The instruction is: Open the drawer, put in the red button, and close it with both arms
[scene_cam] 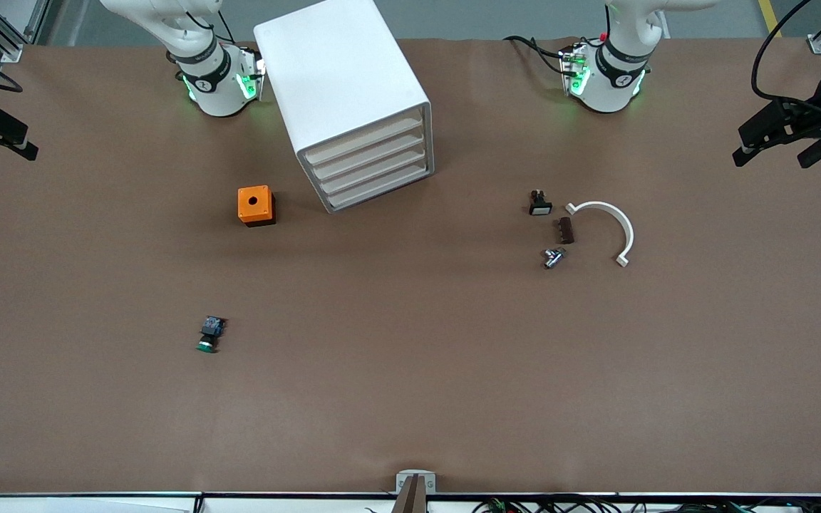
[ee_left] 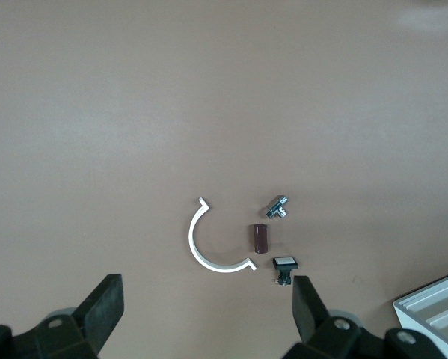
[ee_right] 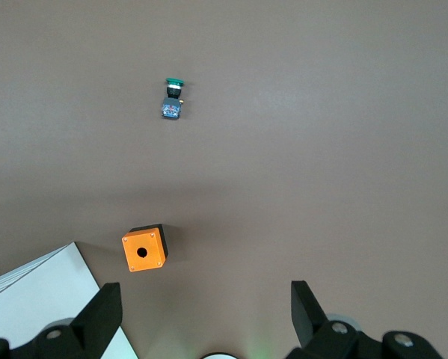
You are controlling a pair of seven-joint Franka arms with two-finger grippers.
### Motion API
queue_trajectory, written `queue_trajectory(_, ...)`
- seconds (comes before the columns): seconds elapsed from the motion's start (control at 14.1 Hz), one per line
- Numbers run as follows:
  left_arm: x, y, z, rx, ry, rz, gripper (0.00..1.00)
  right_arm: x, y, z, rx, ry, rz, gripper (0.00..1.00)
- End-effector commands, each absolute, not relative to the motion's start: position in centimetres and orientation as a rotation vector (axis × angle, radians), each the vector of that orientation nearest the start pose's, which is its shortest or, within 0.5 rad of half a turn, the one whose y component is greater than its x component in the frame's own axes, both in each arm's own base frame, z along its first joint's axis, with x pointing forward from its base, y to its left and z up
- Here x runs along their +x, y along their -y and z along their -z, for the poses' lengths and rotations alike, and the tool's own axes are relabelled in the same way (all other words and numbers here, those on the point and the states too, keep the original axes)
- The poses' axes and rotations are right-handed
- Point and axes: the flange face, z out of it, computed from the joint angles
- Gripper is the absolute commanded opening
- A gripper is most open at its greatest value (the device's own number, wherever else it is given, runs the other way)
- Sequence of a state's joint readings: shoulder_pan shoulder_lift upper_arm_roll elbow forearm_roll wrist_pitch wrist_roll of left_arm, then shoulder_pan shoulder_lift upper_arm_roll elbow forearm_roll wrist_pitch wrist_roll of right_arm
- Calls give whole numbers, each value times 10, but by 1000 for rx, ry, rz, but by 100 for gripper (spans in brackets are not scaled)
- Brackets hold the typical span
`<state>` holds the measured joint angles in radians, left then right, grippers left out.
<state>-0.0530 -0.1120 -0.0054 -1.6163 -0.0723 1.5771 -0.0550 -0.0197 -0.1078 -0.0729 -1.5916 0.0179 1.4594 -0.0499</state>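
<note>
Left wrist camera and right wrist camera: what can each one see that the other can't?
Only the left wrist view shows the white curved clip, the small brown block, the little metal part and a white-capped switch, framed by the open left tool.

Only the right wrist view shows the orange box with a hole on top and the green-capped switch, framed by the open right tool.

Both share the brown table and a corner of the white drawer cabinet. Neither shows a red button.

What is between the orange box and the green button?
Nothing: only bare brown table lies between the orange box and the green button, as the front view and right wrist view show.
</note>
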Motion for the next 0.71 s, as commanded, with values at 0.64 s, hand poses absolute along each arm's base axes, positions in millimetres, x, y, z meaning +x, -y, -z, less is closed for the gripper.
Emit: queue_trajectory(0.64, 523, 48, -662, -3178, -49, 77, 100, 497, 54, -664, -3099, -77, -40, 100)
